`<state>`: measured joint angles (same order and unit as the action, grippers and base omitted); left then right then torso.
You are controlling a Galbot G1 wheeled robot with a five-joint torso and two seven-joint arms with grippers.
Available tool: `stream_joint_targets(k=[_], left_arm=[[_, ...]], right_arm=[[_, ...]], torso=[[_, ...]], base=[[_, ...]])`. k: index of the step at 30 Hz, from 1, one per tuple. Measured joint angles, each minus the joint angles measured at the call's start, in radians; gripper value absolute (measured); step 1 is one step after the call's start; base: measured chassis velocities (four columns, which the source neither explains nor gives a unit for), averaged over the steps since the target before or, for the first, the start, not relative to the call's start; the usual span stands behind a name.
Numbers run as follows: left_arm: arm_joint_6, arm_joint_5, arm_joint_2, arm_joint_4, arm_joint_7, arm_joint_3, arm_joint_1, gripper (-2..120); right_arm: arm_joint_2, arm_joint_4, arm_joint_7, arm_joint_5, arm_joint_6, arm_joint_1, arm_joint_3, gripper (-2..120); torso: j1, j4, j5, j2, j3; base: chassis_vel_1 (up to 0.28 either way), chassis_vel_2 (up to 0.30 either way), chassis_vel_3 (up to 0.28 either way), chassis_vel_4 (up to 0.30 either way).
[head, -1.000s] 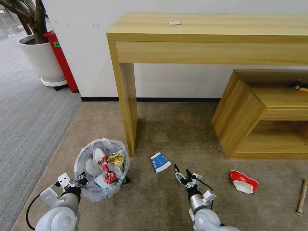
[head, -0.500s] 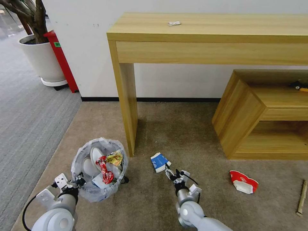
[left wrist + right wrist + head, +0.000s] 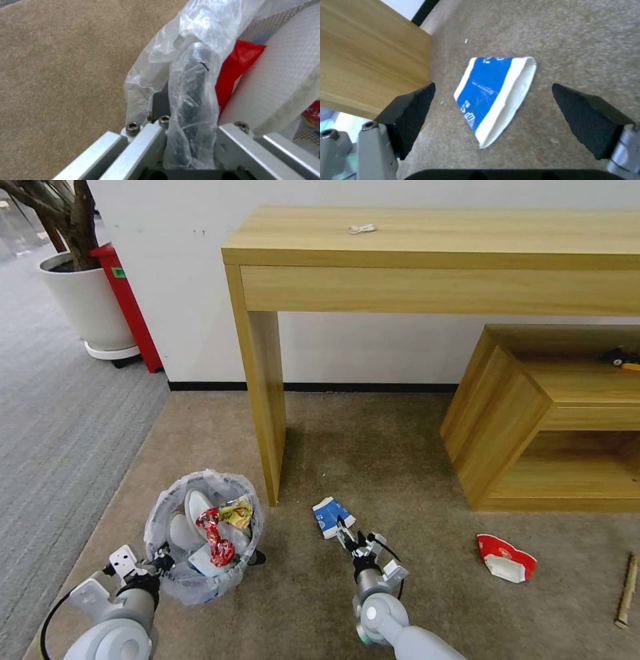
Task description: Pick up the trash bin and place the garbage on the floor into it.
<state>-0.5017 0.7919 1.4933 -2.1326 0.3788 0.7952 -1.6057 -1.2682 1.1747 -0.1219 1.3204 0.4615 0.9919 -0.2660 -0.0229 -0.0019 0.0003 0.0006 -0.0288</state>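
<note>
The trash bin (image 3: pixel 175 583), black with a crinkled plastic bag, hangs at the lower left over the beige floor (image 3: pixel 373 460). It holds white slippers (image 3: pixel 190 513) and a red wrapper (image 3: pixel 213 537). My left gripper (image 3: pixel 160 563) is shut on the bin's near rim (image 3: pixel 190 100), bag and rim pinched between the jaws. The blue-white carton (image 3: pixel 332 515) lies flat on the carpet beside the table leg. My right gripper (image 3: pixel 353 537) hovers open just in front of it; in the right wrist view the carton (image 3: pixel 493 95) lies between the spread black fingertips (image 3: pixel 413 115). A red-white cup (image 3: pixel 505 558) and a wooden stick (image 3: pixel 625 590) lie to the right.
The wooden table's leg (image 3: pixel 267 400) stands right beside the carton and the bin. A low wooden shelf unit (image 3: pixel 533 420) sits at the right. A white plant pot (image 3: pixel 87 300) and a red object (image 3: pixel 130 307) stand at the far left by the grey carpet (image 3: pixel 60 433).
My right gripper has moved left and forward, from right of the carton to just in front of it. The bin in my left gripper has shifted slightly left and toward me.
</note>
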Motion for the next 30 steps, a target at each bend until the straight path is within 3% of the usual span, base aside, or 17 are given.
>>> stream_joint_targets(k=[14, 30], left_arm=[[0.003, 0.000, 0.014, -0.024, -0.001, -0.006, -0.016, 0], [0.004, 0.000, 0.020, -0.084, -0.003, -0.010, -0.040, 0]], right_arm=[[-0.025, -0.099, 0.045, -0.003, -0.005, -0.031, -0.007, 89], [-0.081, -0.180, 0.056, 0.002, -0.029, -0.102, -0.028, 78]], torso=[[0.000, -0.0001, -0.0001, 0.000, 0.000], [0.000, 0.0000, -0.0001, 0.000, 0.000]], base=[[0.000, 0.000, 0.000, 0.000], [0.000, 0.000, 0.000, 0.000]])
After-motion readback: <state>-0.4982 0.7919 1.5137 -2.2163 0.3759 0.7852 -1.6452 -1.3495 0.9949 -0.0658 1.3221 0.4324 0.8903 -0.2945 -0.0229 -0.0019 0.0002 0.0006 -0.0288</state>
